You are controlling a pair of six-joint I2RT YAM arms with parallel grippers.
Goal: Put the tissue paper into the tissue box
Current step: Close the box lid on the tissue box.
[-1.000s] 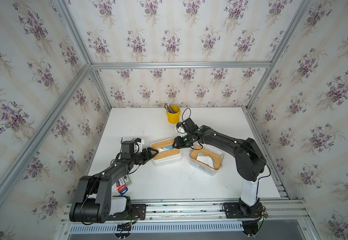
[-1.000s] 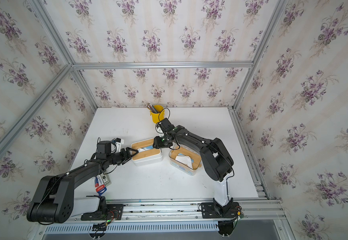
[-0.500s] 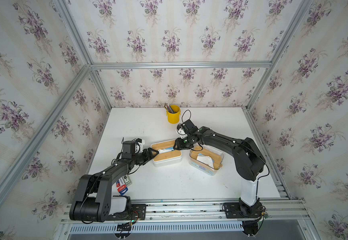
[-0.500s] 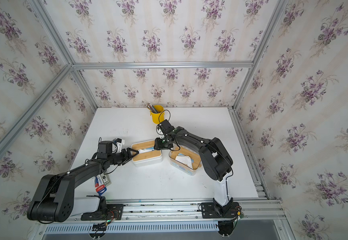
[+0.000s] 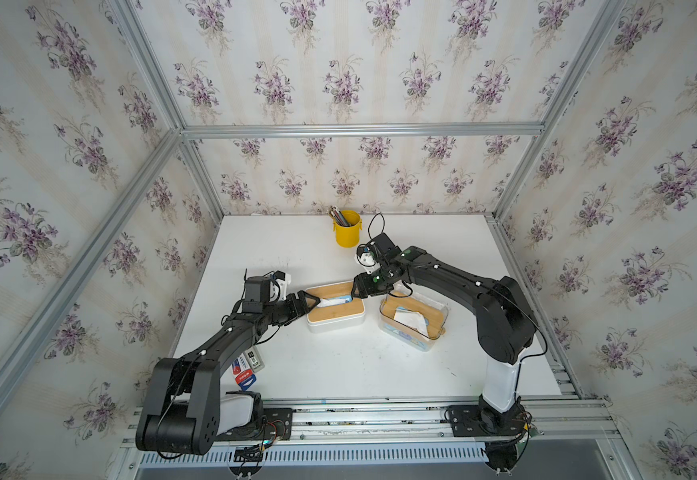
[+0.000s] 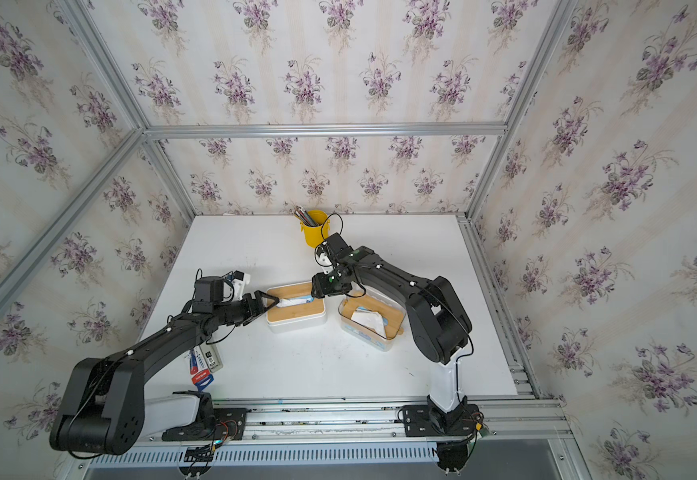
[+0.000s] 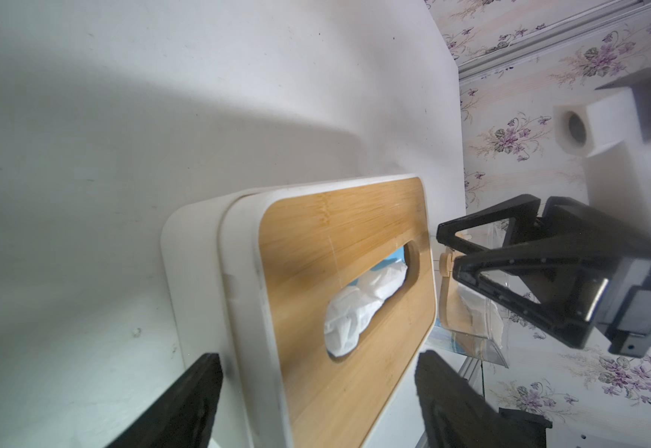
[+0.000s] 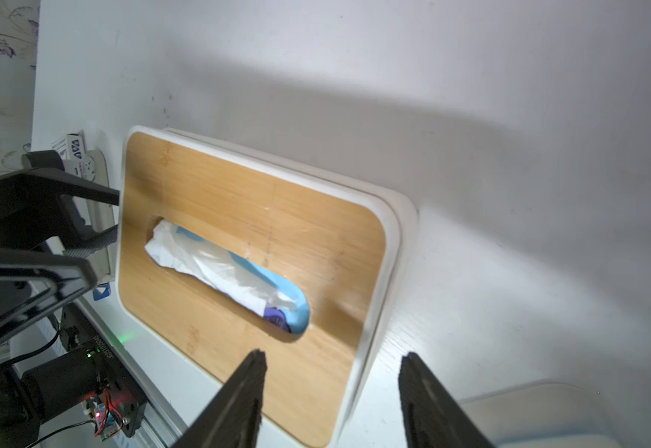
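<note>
Tissue paper in the box, both pincers wide

Mid-frame in both top views we saw the tissue paper (image 5: 329, 302) lying in the slot of the tissue box (image 5: 338, 316). The left gripper (image 5: 313, 300) straddled its left end. The right gripper (image 5: 355, 289) stood at its upper right, empty.

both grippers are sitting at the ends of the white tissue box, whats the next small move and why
Probably back the left gripper and right gripper straight away from the tissue box. Both stand open at its opposite ends, gripping nothing. The bamboo lid looks seated flat and the tissue already pokes up through it, so nothing seems left to hold.
</note>
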